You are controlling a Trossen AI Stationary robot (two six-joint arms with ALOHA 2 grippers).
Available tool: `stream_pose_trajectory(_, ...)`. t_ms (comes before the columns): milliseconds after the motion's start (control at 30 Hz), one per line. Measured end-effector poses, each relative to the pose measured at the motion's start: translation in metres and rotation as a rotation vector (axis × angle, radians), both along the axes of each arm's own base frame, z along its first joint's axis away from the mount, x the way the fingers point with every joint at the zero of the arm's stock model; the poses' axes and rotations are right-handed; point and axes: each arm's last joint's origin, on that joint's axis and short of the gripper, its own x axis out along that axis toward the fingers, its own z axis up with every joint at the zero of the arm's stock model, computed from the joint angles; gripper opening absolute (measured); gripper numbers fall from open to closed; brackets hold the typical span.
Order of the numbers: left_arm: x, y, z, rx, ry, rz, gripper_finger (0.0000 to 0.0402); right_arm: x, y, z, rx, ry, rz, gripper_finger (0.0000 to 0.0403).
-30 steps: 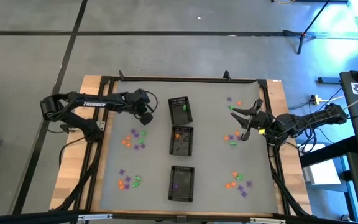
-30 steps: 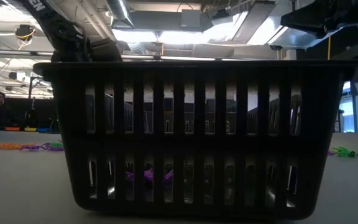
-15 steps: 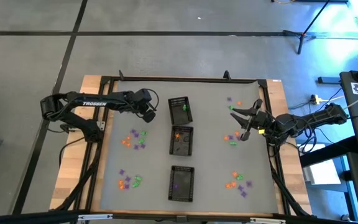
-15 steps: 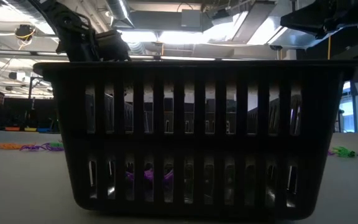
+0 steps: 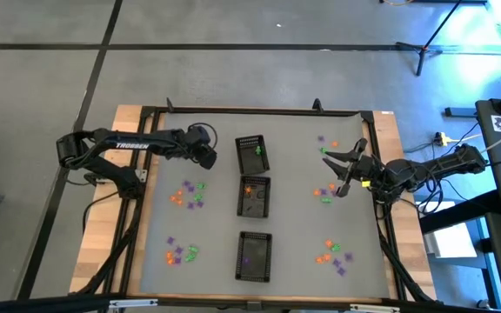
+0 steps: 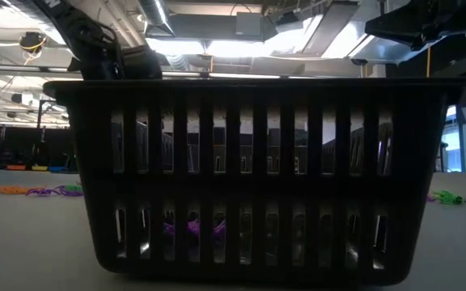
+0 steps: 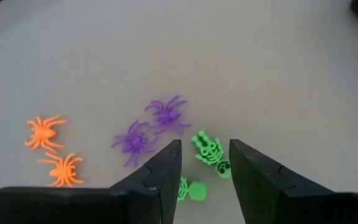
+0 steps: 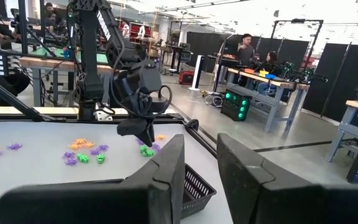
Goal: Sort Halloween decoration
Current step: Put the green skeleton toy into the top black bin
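Three black mesh trays stand in a row down the middle of the grey surface [image 5: 216, 130]; the middle tray [image 5: 253, 196] serves as the landmark here. The far tray [image 5: 251, 154] holds a green piece, the middle tray an orange one, and the near tray [image 5: 253, 256] a purple one, which also shows through the slats in the low view. The Halloween decoration [image 5: 189, 194] lies in loose clusters of orange, green and purple on both sides of the middle tray: two clusters to its left and three to its right, all on the surface and apart from the trays. The left end effector [image 5: 205, 157] hangs to the left of the far tray, above and just beyond the cluster left of the middle tray; in its wrist view its fingers [image 7: 166, 168] stand apart with nothing between them, and below them lie a green skeleton [image 7: 209, 151], two purple spiders [image 7: 149, 129] and two orange spiders [image 7: 51, 149]. The right end effector [image 5: 337, 170] hovers to the right of the middle tray, near the cluster there, its fingers [image 8: 169, 163] apart and empty.
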Motion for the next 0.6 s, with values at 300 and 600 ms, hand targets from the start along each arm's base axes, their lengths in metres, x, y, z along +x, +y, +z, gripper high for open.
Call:
stream_pose_trajectory(300, 0.004, -0.003, -0.013, -0.003, -0.055, 0.029, 0.0126, 0.0, 0.0, 0.0, 0.0, -0.001, 0.0, 0.0092)
stream_pose_trajectory(600, 0.012, 0.002, -0.044, -0.021, 0.028, 0.066, 0.0125, 0.0, 0.0, 0.0, 0.0, -0.001, 0.0, 0.0092)
